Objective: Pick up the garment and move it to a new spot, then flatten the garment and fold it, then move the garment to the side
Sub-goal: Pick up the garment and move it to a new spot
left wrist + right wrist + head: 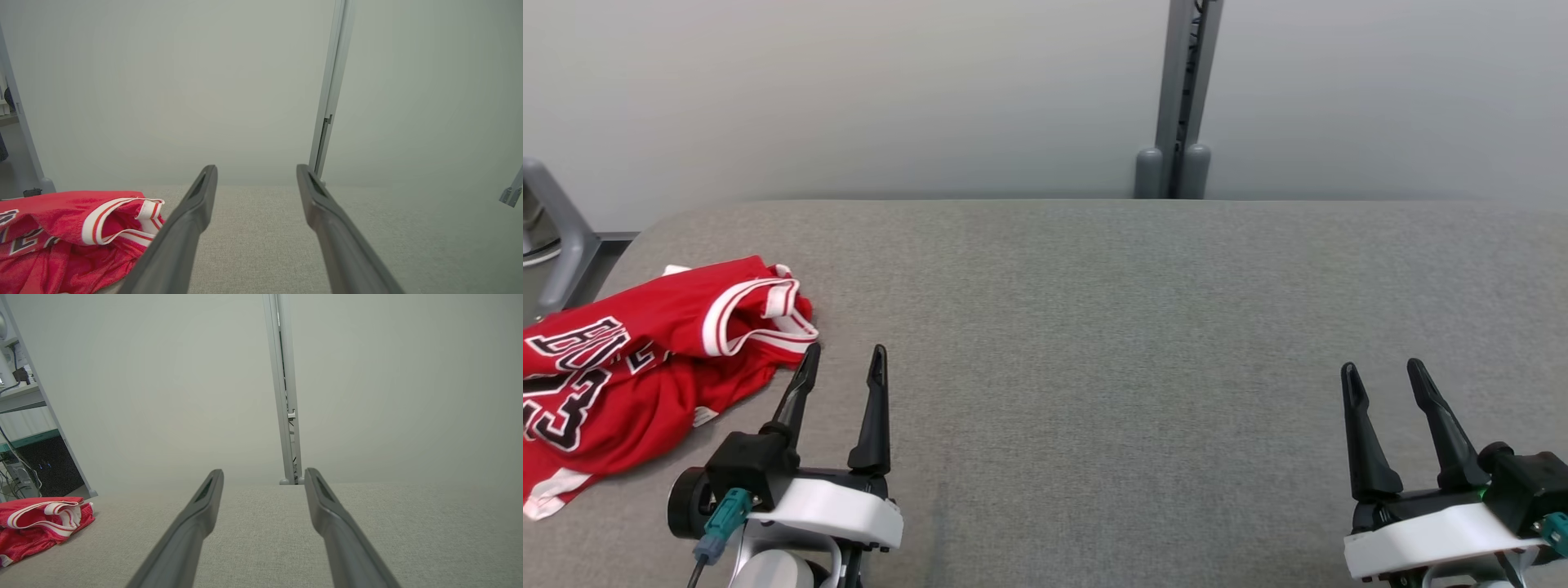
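Grey fabric covers the tabletop (1094,278), which ends at a pale wall (849,82) with a grey post (1180,98). A crumpled red basketball jersey (629,367) with white trim lies at the tabletop's left edge, just beside the left claw (845,351), whose fingers stand apart and empty. The right claw (1382,367), well apart at the right, is also spread, holding nothing.

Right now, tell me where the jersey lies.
In the head view the red jersey lies crumpled at the table's left edge, beside the open left gripper.
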{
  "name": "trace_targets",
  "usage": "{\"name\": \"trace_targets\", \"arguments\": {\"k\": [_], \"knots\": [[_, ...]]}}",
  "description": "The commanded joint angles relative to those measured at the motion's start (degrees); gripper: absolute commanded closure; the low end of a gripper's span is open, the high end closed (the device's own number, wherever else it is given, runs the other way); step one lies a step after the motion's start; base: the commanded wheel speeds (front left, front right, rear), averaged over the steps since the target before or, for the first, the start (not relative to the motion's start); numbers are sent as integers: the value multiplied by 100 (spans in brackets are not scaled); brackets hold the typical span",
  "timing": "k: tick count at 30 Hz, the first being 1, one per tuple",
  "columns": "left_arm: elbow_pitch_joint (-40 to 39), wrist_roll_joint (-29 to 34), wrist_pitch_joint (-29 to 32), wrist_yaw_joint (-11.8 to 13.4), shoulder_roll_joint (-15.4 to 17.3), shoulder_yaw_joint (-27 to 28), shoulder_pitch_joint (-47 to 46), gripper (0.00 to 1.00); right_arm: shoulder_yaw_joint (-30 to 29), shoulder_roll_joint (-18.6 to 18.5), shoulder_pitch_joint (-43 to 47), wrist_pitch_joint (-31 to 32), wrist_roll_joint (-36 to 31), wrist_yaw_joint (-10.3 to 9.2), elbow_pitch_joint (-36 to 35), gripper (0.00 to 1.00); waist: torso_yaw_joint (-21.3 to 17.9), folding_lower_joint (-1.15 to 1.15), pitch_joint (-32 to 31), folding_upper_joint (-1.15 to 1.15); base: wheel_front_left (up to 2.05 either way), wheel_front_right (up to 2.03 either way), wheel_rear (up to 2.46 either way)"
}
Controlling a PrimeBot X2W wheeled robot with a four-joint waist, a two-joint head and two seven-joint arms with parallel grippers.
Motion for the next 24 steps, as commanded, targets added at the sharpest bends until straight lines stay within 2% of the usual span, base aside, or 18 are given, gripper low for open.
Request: {"name": "trace_targets", "arguments": {"k": [1, 9, 24], "knots": [[34, -59, -1, 44, 28, 42, -86, 0, 3, -19, 52, 6, 31, 12, -3, 0, 109, 0, -4, 0, 0, 0, 0], [146, -29, -1, 113, 36, 172, -94, 0, 17, -22, 86, 20, 60, 12, 0, 0, 645, 0, -41, 0, 0, 0, 0], [224, -53, -2, 126, 91, 240, -67, 0, 213, 4, 66, -19, 129, 12, 84, 0, 1966, 0, -26, 0, 0, 0, 0]]}}
